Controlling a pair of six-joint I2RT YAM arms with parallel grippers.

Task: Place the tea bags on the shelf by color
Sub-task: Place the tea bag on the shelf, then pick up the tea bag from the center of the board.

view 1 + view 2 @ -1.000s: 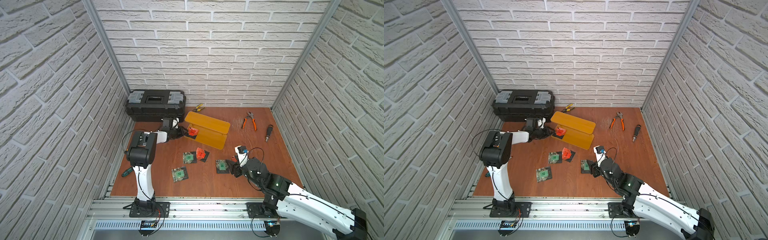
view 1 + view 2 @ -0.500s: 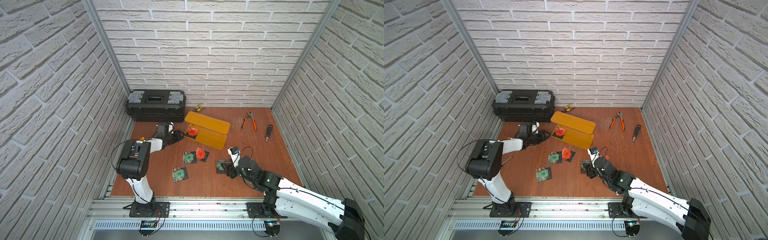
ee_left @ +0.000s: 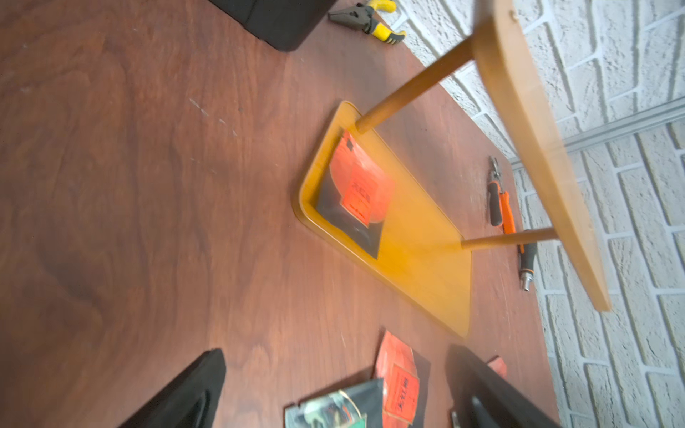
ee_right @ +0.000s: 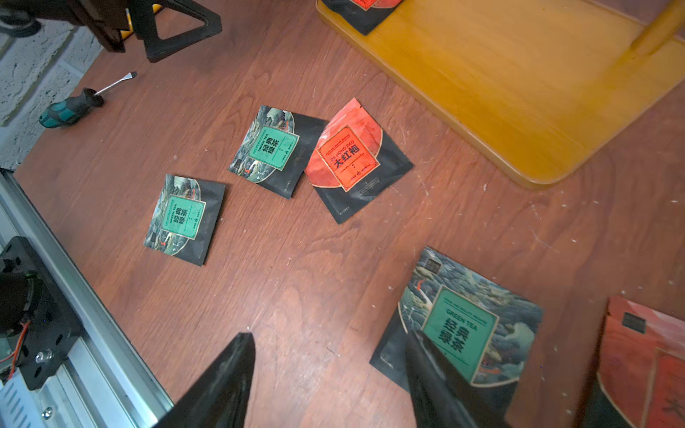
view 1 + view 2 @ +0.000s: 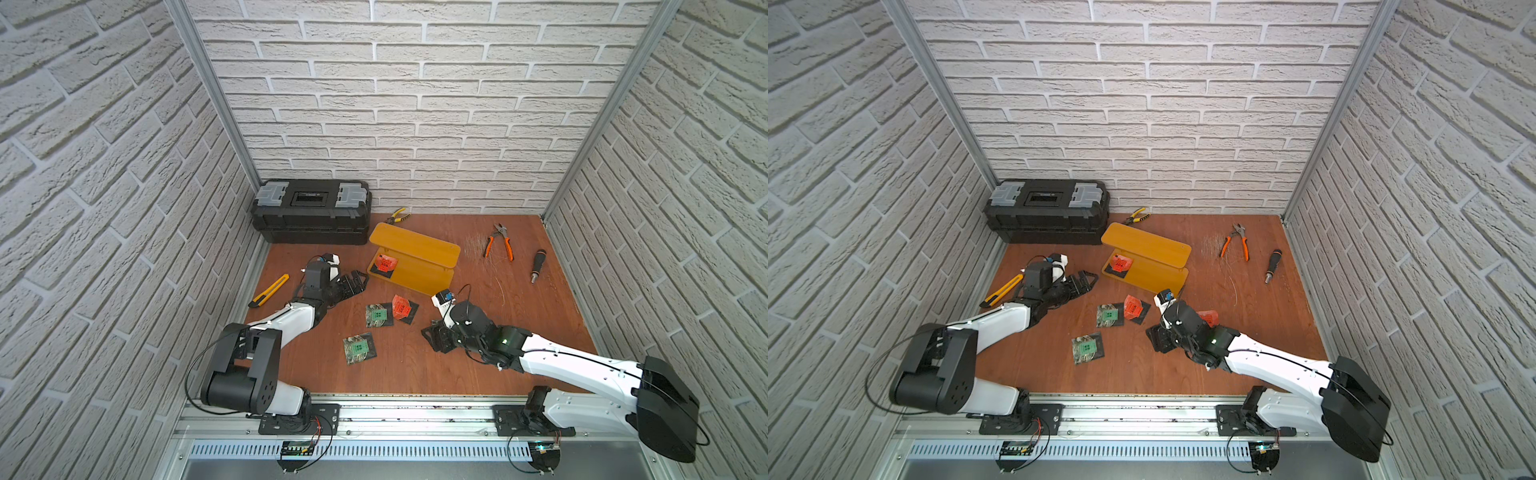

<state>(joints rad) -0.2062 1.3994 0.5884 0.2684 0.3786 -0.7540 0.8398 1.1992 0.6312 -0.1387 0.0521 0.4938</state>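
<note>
**Shelf.** The shelf (image 5: 419,249) is standing upright toward the back of the bench (image 5: 540,332), near the black toolbox (image 5: 311,208). The shelved red tea bag (image 5: 384,264) is lying flat on the lower board, at the end facing the left tool (image 5: 356,283).

**Left tool.** It is sitting low, just beside that shelf end and apart from it. Its jaws are standing spread wide and gripping nothing. In the wrist view tea bags on the bench are showing between its fingers (image 3: 192,389).

**Bags on the bench.**
- The middle green tea bag (image 5: 376,314) and the middle red tea bag (image 5: 402,307) are lying side by side at mid-bench, with their edges meeting.
- The front green tea bag (image 5: 357,349) is lying alone, nearer the front rail.
- The near green tea bag (image 4: 467,326) is lying under the right tool (image 4: 330,337).
- The outer red tea bag (image 5: 1208,318) is lying just beside the near green one.

**Right tool.** Its jaws are standing parted, with nothing between them. One of its fingers (image 4: 437,378) is overlapping the near green tea bag's corner. Whether it is pressing down on the bag cannot be told.

**Other items.** These are lying around the edges of the bench:
- yellow pliers (image 5: 398,215)
- orange pliers (image 5: 500,241)
- a bit driver (image 5: 537,266)
- a utility knife (image 5: 270,289)
- a green-handled screwdriver (image 4: 74,105)
</note>
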